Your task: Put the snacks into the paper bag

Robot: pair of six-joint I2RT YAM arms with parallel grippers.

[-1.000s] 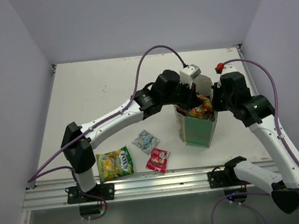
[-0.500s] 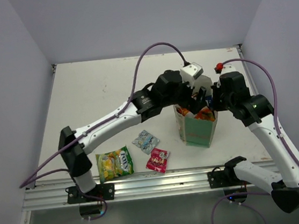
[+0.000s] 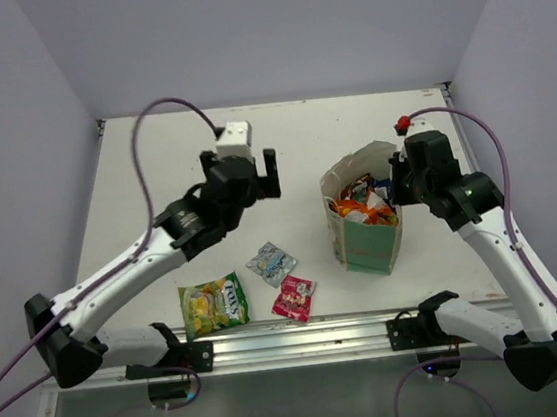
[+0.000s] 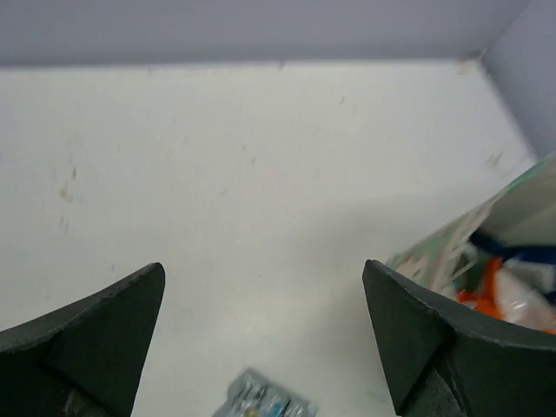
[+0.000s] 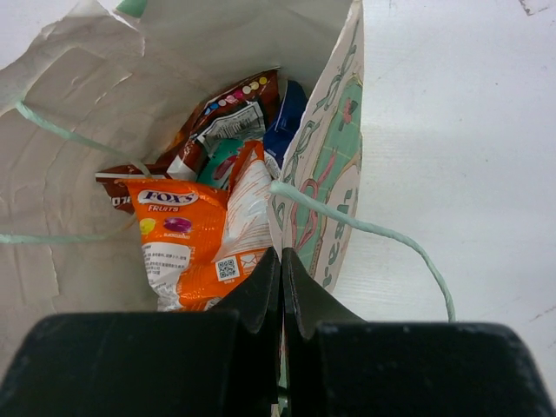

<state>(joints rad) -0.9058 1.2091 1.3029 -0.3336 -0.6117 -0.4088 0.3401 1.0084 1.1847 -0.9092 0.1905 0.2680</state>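
Although the paper bag (image 3: pixel 368 244) already holds several snacks (image 3: pixel 362 202), three packets lie outside it, so the task is judged well advanced but unfinished. The bag stands upright on the right half of the counter (image 3: pixel 153 162), somewhat closer to the near edge than to the far edge, its mouth open upward. Seen from the right wrist, its contents include an orange packet (image 5: pixel 178 234) on top, a blue packet (image 5: pixel 287 109) against the printed wall and a dark red-brown one beneath; they overlap too much for an exact count. The right end effector (image 5: pixel 281 265) is closed on the bag's rim, pinching the printed wall between its fingers, apparently to hold the mouth open. The left end effector (image 3: pixel 245 177) hovers above the middle of the counter, well apart from the bag, its jaws spread wide and empty. Left to load are the yellow-green packet (image 3: pixel 213 304), the silvery packet (image 3: pixel 271 263) and the pink packet (image 3: pixel 294 298), grouped close to the near edge, left of the bag; the silvery one lies nearest the open left jaws.
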